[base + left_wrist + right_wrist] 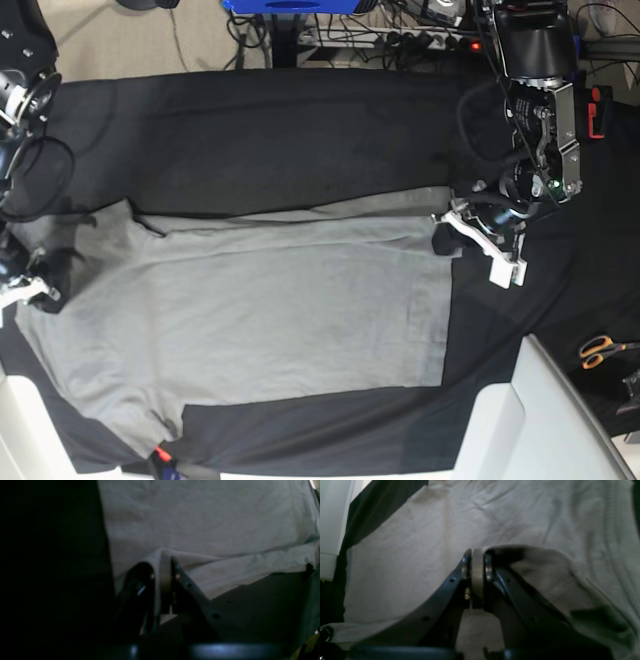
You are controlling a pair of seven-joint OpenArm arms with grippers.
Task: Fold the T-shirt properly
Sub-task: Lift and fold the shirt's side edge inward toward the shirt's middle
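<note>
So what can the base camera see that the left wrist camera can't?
Only the base view shows the whole T-shirt spread on the black table cloth, the scissors and the right gripper. Only the left wrist view shows, close up, the left gripper shut on a fold of fabric. Both show the grey shirt and that gripper.

Black table cloth (300, 130), orange-handled scissors (601, 350) (right edge), tangled cables (400, 30) beyond

bare black table cloth (280, 140) beyond T-shirt (280, 310), scissors (603, 351) at edge
</note>
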